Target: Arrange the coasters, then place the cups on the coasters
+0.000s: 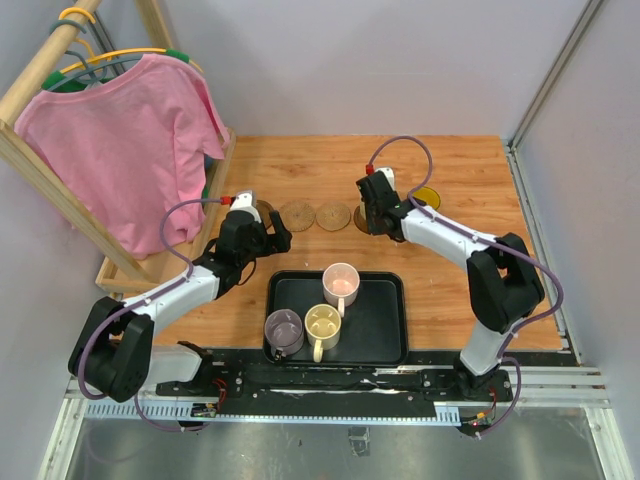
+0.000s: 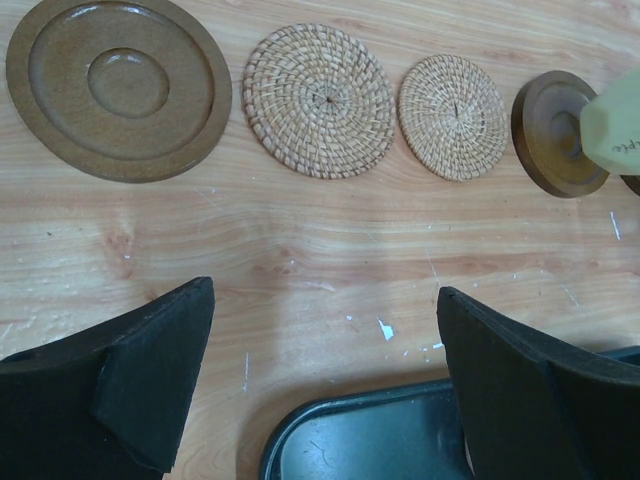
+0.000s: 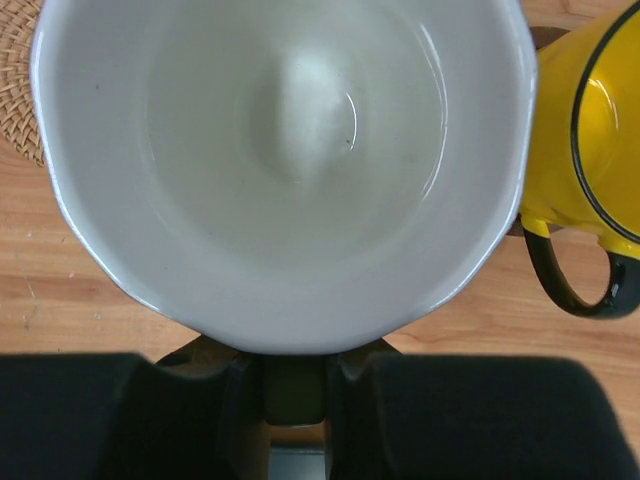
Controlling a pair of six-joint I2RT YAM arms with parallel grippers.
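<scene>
Finds coasters rowed at 12 o'clock, amber cup set, pale green cup pinched by right fingers, left fingers wide, empty, three cups unplaced.

Light wood grain with small white specks on the table. Dark brown, smooth, with ringed grooves: the first coaster. Tan, woven in a fine spiral: the second coaster and the third coaster. Dark brown again on the fourth coaster. Black, a little glossy, on the tray. In it a pale pink cup, a greyish purple cup and a cream-yellow cup. Pale green cup with lettering, glossy white inside; beside it a bright yellow cup with thin black line and black handle. Plain pink on the shirt.
</scene>
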